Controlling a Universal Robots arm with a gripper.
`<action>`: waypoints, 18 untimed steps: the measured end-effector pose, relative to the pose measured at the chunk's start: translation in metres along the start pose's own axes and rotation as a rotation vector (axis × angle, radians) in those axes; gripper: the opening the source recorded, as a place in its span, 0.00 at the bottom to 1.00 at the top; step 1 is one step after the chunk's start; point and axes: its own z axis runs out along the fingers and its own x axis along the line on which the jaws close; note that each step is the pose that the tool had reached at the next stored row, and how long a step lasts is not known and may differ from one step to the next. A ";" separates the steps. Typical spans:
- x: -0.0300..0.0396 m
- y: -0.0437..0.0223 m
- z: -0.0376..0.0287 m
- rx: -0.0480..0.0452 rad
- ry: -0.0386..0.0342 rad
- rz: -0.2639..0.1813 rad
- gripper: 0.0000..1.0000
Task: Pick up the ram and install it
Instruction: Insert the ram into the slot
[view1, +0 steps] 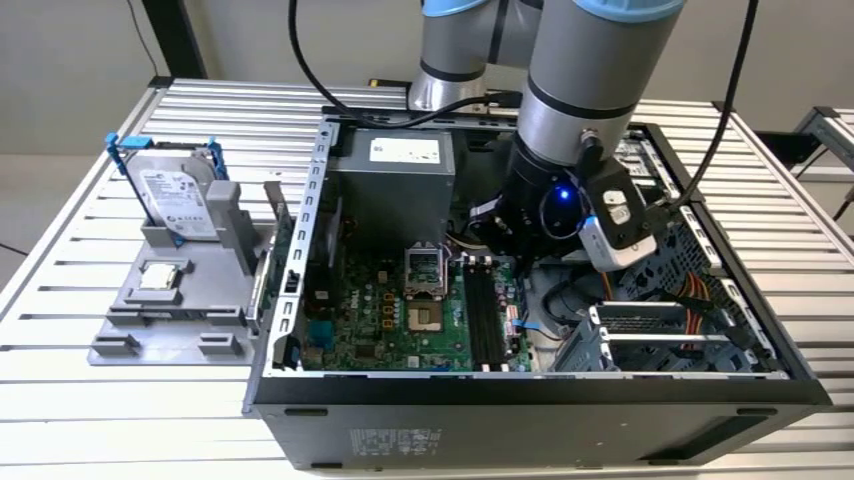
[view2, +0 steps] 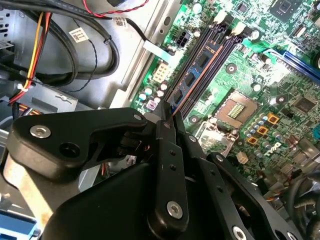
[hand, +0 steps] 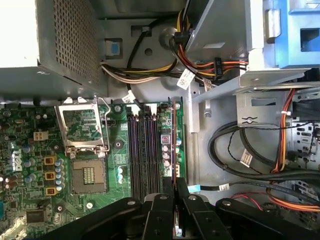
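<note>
Green ram (hand: 173, 145) in gripper (hand: 175, 192), slot-side.

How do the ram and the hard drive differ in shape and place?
The ram is a thin narrow stick; the hard drive is a silver box in a blue frame. The ram is gripped by the fingers inside the case; the hard drive stands in a grey stand outside it. Both stand on edge.
</note>
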 end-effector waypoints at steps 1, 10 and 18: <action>0.0000 0.0000 0.0000 0.0000 0.0000 0.000 0.00; 0.0003 -0.0003 0.0066 0.0000 0.0000 0.000 0.00; 0.0013 -0.0009 0.0211 -0.0001 0.0001 -0.004 0.00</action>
